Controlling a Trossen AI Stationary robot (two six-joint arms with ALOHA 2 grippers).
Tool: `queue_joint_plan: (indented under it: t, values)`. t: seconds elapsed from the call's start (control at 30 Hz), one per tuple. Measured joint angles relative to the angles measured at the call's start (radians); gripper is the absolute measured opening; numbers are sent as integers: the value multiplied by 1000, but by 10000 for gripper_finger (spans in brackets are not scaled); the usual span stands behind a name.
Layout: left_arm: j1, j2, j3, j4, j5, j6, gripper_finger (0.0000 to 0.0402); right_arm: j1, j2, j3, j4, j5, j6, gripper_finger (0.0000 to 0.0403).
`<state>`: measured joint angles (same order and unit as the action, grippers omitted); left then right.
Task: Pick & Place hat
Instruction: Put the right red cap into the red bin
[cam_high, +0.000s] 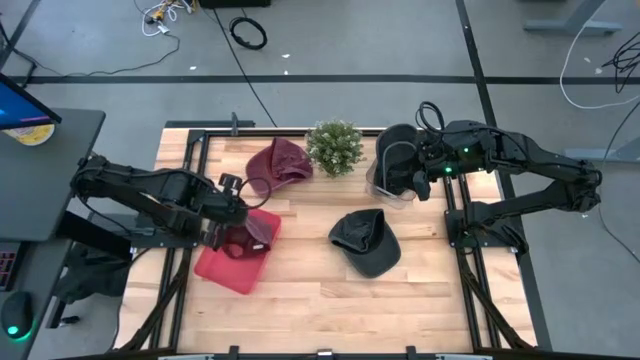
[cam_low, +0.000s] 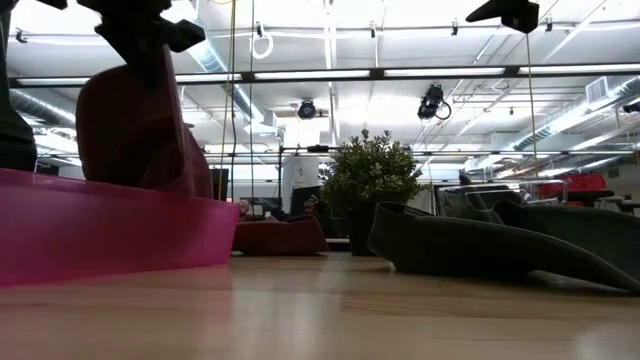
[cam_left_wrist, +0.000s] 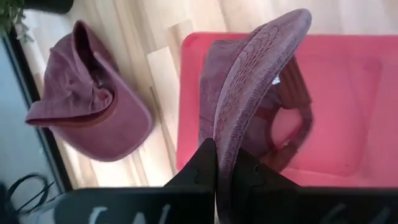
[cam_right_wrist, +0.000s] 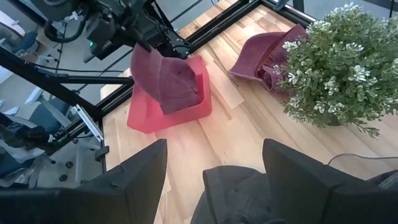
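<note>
While clamped on the brim of a maroon hat (cam_left_wrist: 249, 81), the left gripper (cam_left_wrist: 217, 163) holds it over the pink tray (cam_left_wrist: 348, 106) at the surface's left side, hat hanging down into the tray, crown toward the tray floor. Second maroon hat (cam_high: 278, 163) lies on the wooden surface (cam_high: 310, 290) just beyond the tray, next to a small potted plant (cam_high: 335, 146). Dark grey hat (cam_high: 365, 240) lies near the middle, well apart from the tray. Right gripper (cam_right_wrist: 214, 171) sits above the surface's right rear area, fingers apart, gripping nothing, near a clear bin (cam_high: 392, 190) with another dark hat (cam_high: 398, 158).
</note>
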<state>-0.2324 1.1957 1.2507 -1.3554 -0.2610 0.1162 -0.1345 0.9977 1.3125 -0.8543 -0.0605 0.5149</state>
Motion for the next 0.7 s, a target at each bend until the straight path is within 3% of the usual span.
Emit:
queue_joint_plan:
  t: [0.7]
  values:
    - [-20, 199, -1, -3, -50, -27, 12, 0, 0, 0, 1, -8, -13, 267]
